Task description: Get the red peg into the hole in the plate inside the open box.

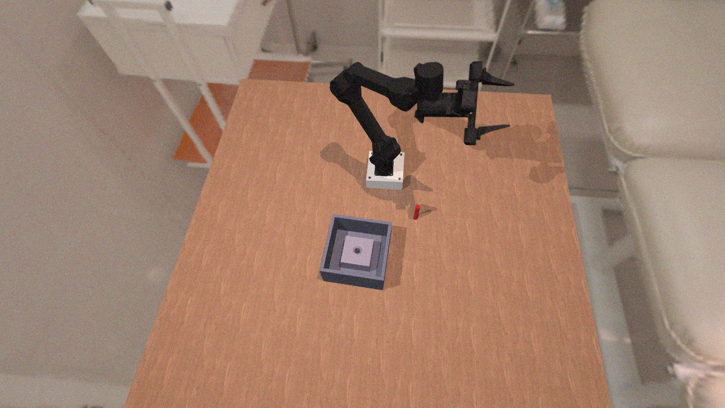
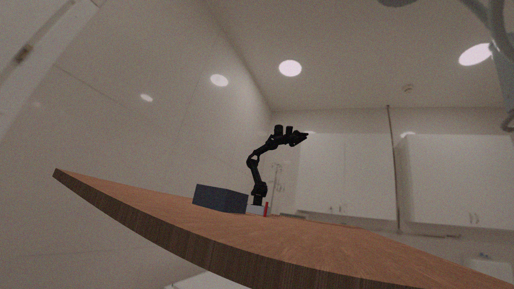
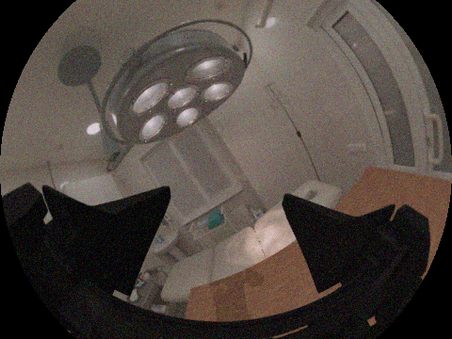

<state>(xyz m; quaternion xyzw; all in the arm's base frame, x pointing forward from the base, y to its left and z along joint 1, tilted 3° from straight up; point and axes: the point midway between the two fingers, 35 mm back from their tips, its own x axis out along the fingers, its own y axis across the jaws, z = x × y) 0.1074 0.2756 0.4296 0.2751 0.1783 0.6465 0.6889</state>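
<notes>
The red peg (image 1: 416, 212) (image 2: 266, 209) stands upright on the table, to the right of the box in the top view. The open dark blue-grey box (image 1: 352, 280) (image 2: 219, 199) stands on the table. In the top view a pale square plate (image 1: 349, 257) lies at its bottom, with a round hole (image 1: 357, 250) near the middle and nothing in it. My gripper (image 1: 511, 105) (image 3: 229, 197) is wide open and empty. It is high above the table, well behind and to the right of the peg in the top view, its fingers pointing sideways. The wrist view shows neither peg nor box.
The wooden table (image 1: 456, 314) (image 2: 201, 230) carries the arm's white base (image 1: 384, 185), behind the box and to the left of the peg in the top view. A padded cream chair (image 1: 659, 91) stands beyond the table's right edge.
</notes>
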